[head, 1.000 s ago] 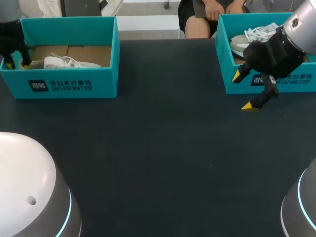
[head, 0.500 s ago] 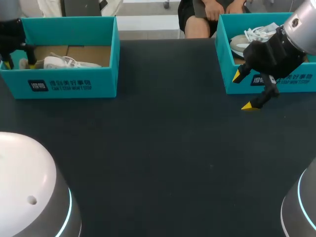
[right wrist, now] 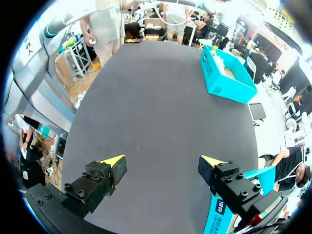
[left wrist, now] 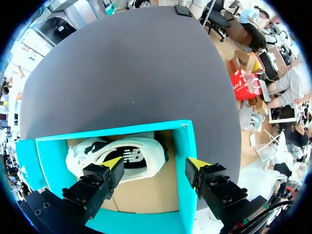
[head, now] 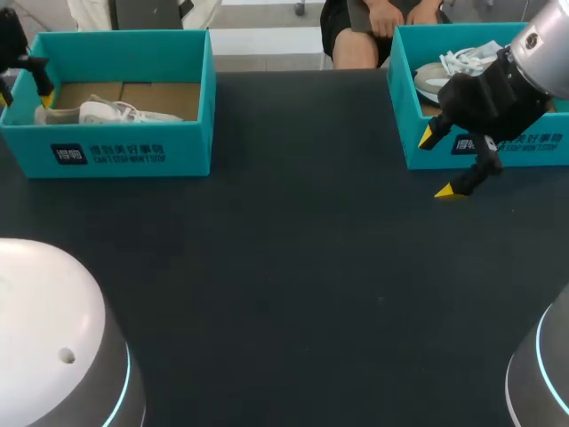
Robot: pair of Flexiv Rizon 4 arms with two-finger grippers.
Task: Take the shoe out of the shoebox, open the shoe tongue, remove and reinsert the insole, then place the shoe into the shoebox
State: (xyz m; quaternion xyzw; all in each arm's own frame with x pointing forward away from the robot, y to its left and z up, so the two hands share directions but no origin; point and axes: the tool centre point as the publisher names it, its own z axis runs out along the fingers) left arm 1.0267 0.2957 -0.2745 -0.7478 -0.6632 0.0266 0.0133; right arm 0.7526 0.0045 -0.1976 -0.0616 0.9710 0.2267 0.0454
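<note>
Dark tabletop (head: 293, 267) carries two open teal boxes along its far edge. The left shoebox (head: 124, 151) stands at the far left. A white shoe (head: 107, 113) lies on its cardboard floor, toward the box's left end. The right shoebox (head: 484, 147) stands at the far right and holds a second shoe (head: 453, 67), light in colour.

The left gripper (left wrist: 155, 165) hangs above the left end of the left shoebox. Its jaws are spread wide and grip nothing. In the left wrist view the white shoe lies below, mostly between the fingers. The fingers are not in contact with it.

The right gripper (head: 437, 165) hangs over the table just in front of the right shoebox's front wall. Its jaws are wide apart and empty.
</note>
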